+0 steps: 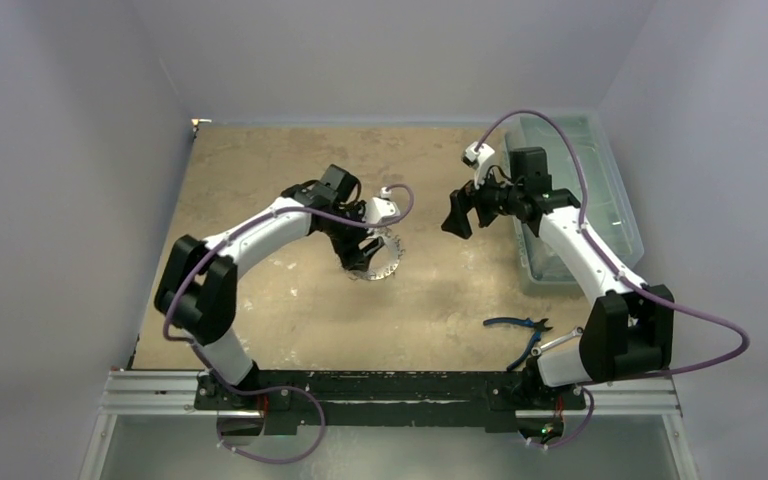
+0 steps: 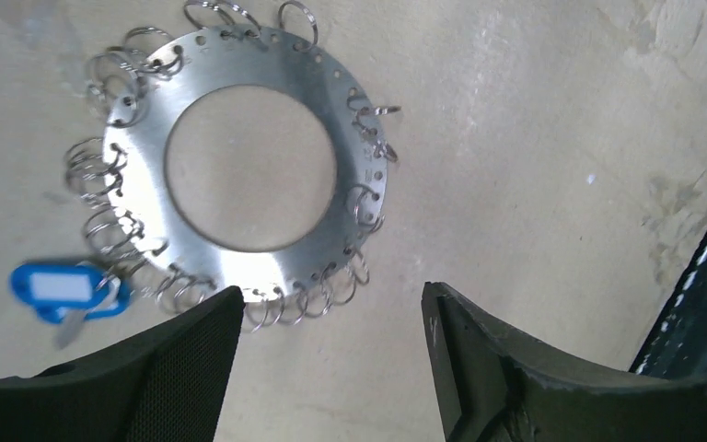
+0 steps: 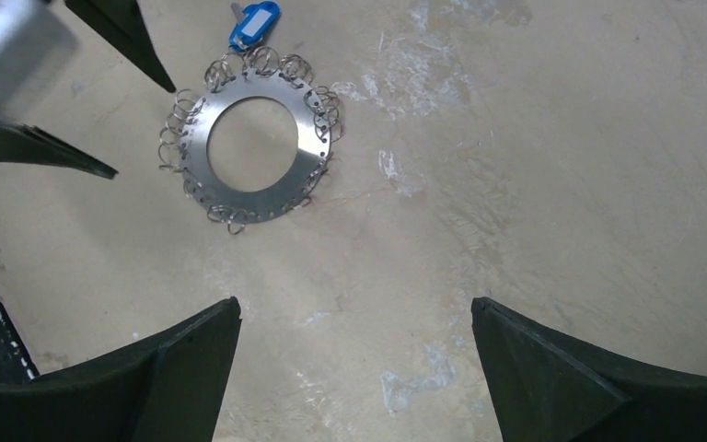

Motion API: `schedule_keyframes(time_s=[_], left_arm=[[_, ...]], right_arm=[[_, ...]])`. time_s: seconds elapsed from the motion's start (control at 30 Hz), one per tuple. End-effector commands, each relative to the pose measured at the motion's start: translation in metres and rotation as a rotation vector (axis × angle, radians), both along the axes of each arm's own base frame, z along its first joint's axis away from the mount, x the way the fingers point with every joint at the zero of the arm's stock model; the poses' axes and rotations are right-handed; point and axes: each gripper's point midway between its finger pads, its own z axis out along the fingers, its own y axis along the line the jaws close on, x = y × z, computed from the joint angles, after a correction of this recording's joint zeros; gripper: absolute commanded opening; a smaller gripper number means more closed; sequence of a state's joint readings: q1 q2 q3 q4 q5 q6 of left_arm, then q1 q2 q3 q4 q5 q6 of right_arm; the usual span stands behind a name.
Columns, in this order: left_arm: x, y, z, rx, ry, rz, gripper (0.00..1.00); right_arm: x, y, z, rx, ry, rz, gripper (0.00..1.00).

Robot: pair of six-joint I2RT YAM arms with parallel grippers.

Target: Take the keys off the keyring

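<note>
The keyring point(image 1: 384, 256) is a flat silvery metal ring lying on the tan table, its rim fringed with many small wire split rings. It also shows in the left wrist view point(image 2: 138, 175) and the right wrist view point(image 3: 313, 138). One blue plastic tag point(image 2: 60, 287) hangs at its edge with a small grey key point(image 2: 69, 327) under it; the tag also shows in the right wrist view point(image 3: 255, 23). My left gripper point(image 1: 360, 255) is open and empty just above the ring's edge point(image 2: 331, 295). My right gripper point(image 1: 457, 215) is open and empty, raised to the right of the ring point(image 3: 354, 308).
A clear plastic box point(image 1: 580, 190) stands at the right edge of the table. Blue-handled pliers point(image 1: 520, 323) lie near the right arm's base. Grey walls close in the left, back and right. A black rail point(image 1: 380, 385) runs along the near edge.
</note>
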State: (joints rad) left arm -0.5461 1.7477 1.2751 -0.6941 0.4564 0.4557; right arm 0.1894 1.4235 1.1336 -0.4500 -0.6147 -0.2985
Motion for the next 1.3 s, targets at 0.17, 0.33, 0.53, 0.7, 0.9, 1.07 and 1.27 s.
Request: schedule_keyframes(time_s=[0.17, 0.33, 0.53, 0.7, 0.9, 1.07, 1.27], left_arm=[[0.000, 0.016, 0.020, 0.003, -0.279, -0.209, 0.73], [-0.004, 0.009, 0.011, -0.003, -0.365, -0.288, 0.71], [-0.005, 0.000, -0.011, 0.035, -0.402, -0.350, 0.61], [-0.008, -0.005, -0.027, 0.061, -0.390, -0.373, 0.49], [-0.012, 0.001, -0.043, 0.099, -0.368, -0.371, 0.41], [-0.017, 0.006, -0.049, 0.115, -0.358, -0.365, 0.40], [-0.022, 0.004, -0.043, 0.087, -0.377, -0.361, 0.25]], right_arm=[[-0.005, 0.004, -0.007, 0.051, -0.065, 0.010, 0.99], [-0.008, 0.004, -0.005, 0.064, -0.126, 0.014, 0.99], [-0.012, 0.007, -0.006, 0.079, -0.121, 0.034, 0.99], [-0.013, 0.007, -0.004, 0.080, -0.133, 0.038, 0.99], [-0.010, 0.006, 0.004, 0.098, -0.179, 0.010, 0.99], [-0.013, 0.008, 0.006, 0.113, -0.183, 0.020, 0.99], [-0.025, 0.017, 0.000, 0.133, -0.190, 0.116, 0.99]])
